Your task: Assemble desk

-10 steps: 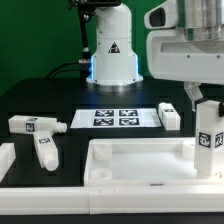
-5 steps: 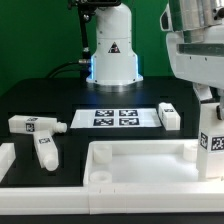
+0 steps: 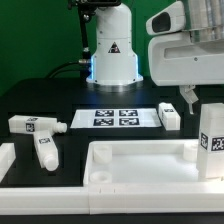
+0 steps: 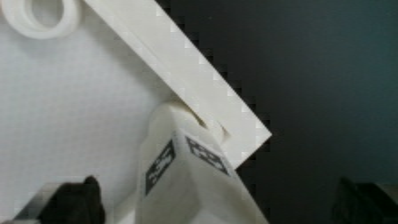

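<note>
So over the last second the pincer [image 4: 219,200] popped wide open and let go of the white leg [image 3: 211,140], with the one finger [image 3: 187,98] you can see in the exterior view now off the leg's side instead of touching it.

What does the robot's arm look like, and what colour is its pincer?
The arm is smooth, rounded and shiny white. Its thick base column has a dark triangle sticker and a blue glow low down. The pincer has a chunky white body, and its two fingertips look dark.
</note>
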`<act>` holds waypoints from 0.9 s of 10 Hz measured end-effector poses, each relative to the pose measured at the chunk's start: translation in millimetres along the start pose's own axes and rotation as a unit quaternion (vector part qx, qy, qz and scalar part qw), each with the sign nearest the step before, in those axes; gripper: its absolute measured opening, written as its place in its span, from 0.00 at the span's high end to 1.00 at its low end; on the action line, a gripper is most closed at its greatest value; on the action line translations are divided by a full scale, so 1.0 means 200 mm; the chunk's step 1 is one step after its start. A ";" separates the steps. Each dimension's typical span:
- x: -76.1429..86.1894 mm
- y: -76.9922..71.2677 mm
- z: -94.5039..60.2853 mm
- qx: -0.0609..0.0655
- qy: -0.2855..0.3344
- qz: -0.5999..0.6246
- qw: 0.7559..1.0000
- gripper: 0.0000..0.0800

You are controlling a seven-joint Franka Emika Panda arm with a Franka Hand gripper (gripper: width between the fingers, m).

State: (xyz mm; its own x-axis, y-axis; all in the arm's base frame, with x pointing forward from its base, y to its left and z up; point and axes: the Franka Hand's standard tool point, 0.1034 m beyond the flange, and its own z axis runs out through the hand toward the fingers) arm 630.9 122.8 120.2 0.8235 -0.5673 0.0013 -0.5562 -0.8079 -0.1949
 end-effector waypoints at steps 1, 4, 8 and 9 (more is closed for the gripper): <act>0.00 0.00 0.00 -0.005 0.004 -0.078 0.997 0.19; 0.03 0.00 0.01 -0.034 0.003 -0.351 0.936 0.19; 0.03 0.00 0.01 -0.042 0.006 -0.349 0.936 0.53; 0.03 0.00 0.01 -0.042 0.007 -0.324 0.945 0.53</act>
State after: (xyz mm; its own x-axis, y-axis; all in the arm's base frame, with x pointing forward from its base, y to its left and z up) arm 635.6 120.3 117.6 0.9931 0.0487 0.1068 0.0563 -0.9960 -0.0694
